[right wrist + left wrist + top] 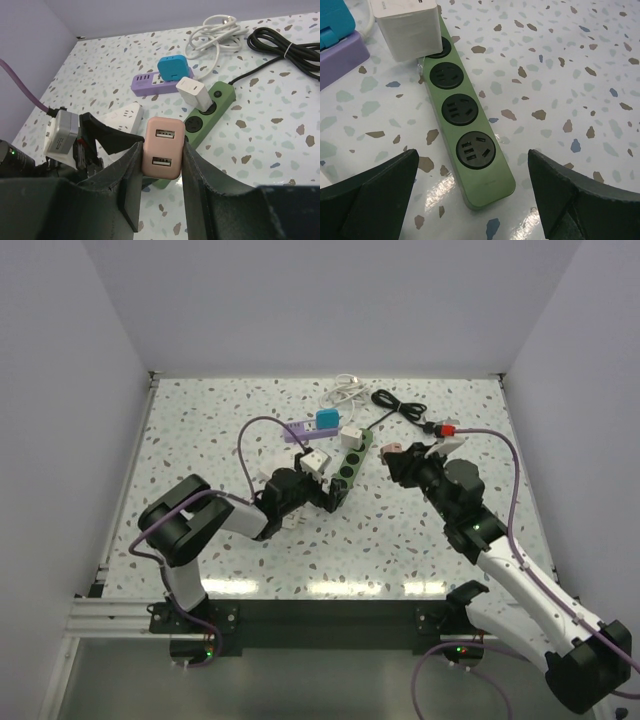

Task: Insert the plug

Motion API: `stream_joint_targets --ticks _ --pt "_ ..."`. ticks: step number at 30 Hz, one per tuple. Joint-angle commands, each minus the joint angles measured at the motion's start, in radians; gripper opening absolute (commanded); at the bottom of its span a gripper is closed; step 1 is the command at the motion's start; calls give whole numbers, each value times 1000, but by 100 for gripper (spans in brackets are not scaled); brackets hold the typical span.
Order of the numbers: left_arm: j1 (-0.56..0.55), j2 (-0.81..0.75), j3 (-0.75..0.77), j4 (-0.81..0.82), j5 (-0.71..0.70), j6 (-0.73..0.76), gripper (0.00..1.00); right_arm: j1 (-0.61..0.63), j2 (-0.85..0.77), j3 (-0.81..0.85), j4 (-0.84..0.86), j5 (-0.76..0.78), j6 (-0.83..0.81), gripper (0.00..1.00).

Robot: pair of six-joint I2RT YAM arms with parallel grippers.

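A green power strip (352, 460) lies in the middle of the table, with a white charger (352, 435) plugged into its second socket from the far end. My right gripper (400, 454) is shut on a pink two-port USB charger plug (162, 148) and holds it above the table, to the right of the strip (212, 107). My left gripper (472, 195) is open and empty, its jaws standing either side of the strip's near end (470, 150). Four round black sockets (457, 109) are free on the strip. The plug's prongs are hidden.
A purple strip (298, 430) with a blue charger (327, 419) lies behind the green one. A white power strip (315, 462) sits by my left gripper (325, 495). A white cable (345, 390), a black cable (400, 405) and a red plug (445, 428) lie at the back.
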Motion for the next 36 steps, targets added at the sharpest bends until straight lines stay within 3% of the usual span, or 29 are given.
stream_joint_targets --ticks 1,14,27,36 --pt "-2 37 56 39 6 -90 96 -2 -9 20 -5 39 -25 0" --pt "-8 123 30 106 155 -265 97 -2 -6 12 -5 49 -28 0" --pt "-123 152 17 109 164 -401 98 0 17 25 -25 85 -42 0" --pt "-194 217 69 249 261 -444 98 -2 97 31 -12 110 -42 0"
